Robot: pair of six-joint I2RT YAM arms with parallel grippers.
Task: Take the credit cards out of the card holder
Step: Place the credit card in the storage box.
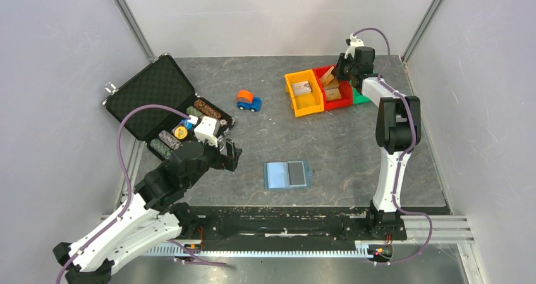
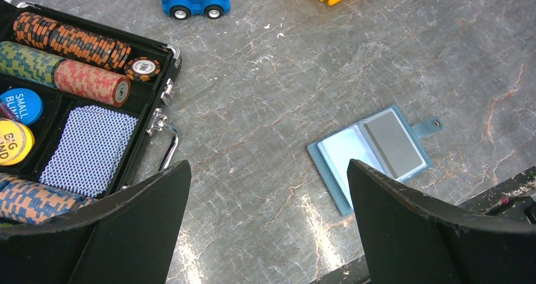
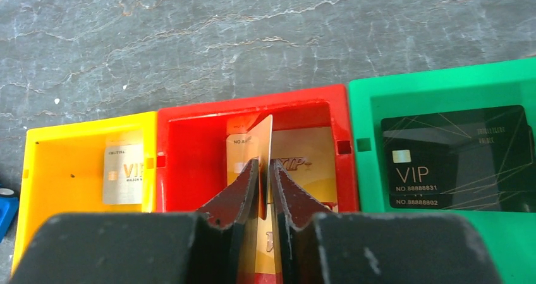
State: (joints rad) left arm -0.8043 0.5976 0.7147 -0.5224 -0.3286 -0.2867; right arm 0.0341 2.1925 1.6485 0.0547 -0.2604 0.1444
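Observation:
The card holder (image 1: 276, 175) lies open and flat near the front middle of the table, with an empty grey pocket in its right half. In the left wrist view the card holder (image 2: 335, 151) lies just beyond my right finger. My left gripper (image 1: 232, 154) (image 2: 268, 170) is open and empty, to the left of the card holder. My right gripper (image 1: 336, 74) (image 3: 264, 169) is shut on a gold credit card (image 3: 263, 135), held on edge over the red bin (image 3: 253, 104), where another gold card (image 3: 310, 164) lies.
A yellow bin (image 3: 63, 170) (image 1: 303, 93) holds a silver card (image 3: 123, 173). A green bin (image 3: 442, 81) holds black cards (image 3: 455, 157). An open black case (image 1: 158, 94) with poker chips (image 2: 88, 81) stands at the left. A blue-and-orange toy car (image 1: 248, 100) sits mid-table.

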